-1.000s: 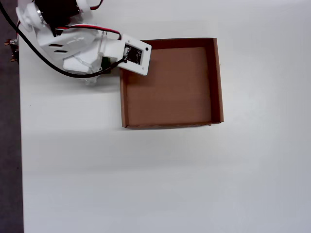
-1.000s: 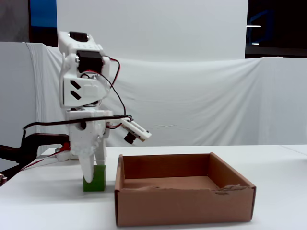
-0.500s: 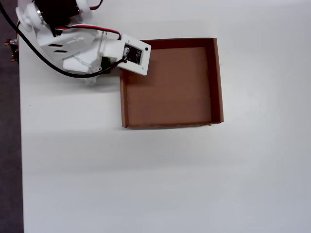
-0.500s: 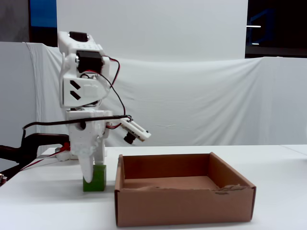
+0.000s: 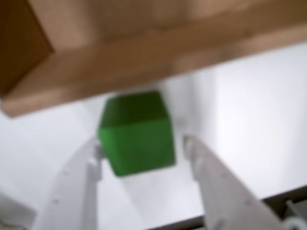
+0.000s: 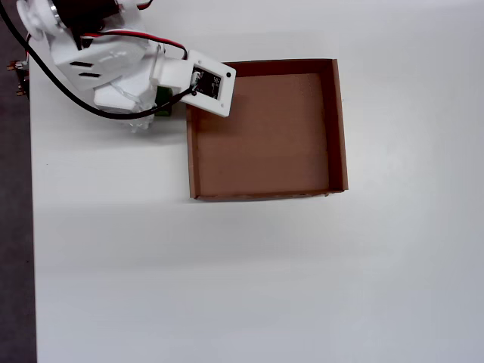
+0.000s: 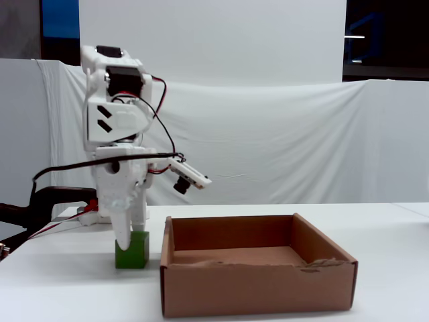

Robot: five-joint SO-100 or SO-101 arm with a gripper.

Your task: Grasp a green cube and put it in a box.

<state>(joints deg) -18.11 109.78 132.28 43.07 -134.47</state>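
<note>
The green cube [image 5: 136, 134] rests on the white table just outside the box's wall [image 5: 144, 57]. My gripper [image 5: 142, 142] is partly closed and straddles the cube: the left finger touches its side, and the right finger [image 5: 201, 163] stands a small gap away. In the fixed view the gripper [image 7: 125, 240] points straight down onto the cube [image 7: 132, 251], which sits left of the brown cardboard box [image 7: 255, 288]. In the overhead view the arm hides most of the cube, with only a green sliver [image 6: 162, 104] showing left of the box [image 6: 265, 136]. The box is empty.
The white table [image 6: 227, 280] ends at a dark edge on the left of the overhead view. The arm's base and cables [image 7: 60, 201] stand behind the cube. White cloth hangs behind the table.
</note>
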